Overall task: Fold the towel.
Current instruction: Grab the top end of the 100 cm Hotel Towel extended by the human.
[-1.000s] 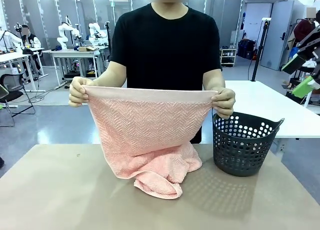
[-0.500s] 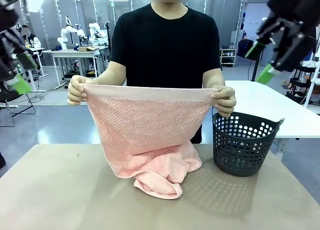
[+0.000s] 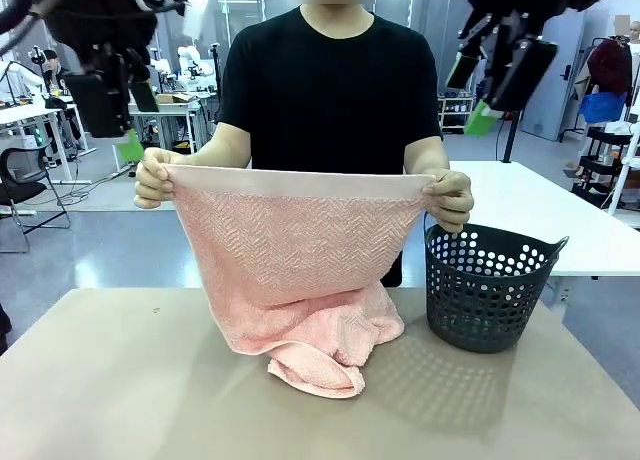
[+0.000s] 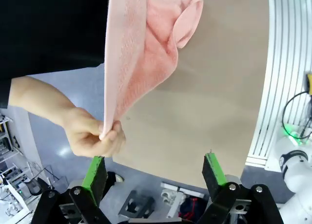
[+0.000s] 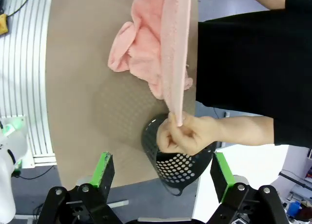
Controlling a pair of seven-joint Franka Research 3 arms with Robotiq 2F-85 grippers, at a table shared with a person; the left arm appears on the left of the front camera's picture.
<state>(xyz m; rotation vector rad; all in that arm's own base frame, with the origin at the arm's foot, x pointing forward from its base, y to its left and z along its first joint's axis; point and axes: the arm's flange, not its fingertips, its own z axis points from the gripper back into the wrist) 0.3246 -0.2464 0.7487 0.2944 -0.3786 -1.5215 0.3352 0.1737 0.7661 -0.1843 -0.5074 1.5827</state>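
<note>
A person across the table holds the pale pink towel [image 3: 295,245] up by its top hem, one hand [image 3: 152,178] at each corner. Its lower part lies bunched on the table [image 3: 120,380]. My left gripper [image 3: 125,120] hangs open in the air just above the person's hand at the picture's left. My right gripper [image 3: 476,92] hangs open above the other hand [image 3: 450,200]. In the left wrist view the open gripper [image 4: 153,173] points at the hand [image 4: 92,136] pinching the towel [image 4: 136,53]. The right wrist view has the open gripper [image 5: 162,170] just short of the hand [image 5: 187,134] gripping the towel [image 5: 168,53].
A dark perforated plastic basket [image 3: 490,290] stands on the table's right side, close to the towel's right corner; its rim lies between my right fingers in the right wrist view, basket [image 5: 178,173]. Bare tabletop spreads in front of the towel.
Both arms have swung in from the picture's edges toward the towel's upper corners. The person still holds the towel the same way.
</note>
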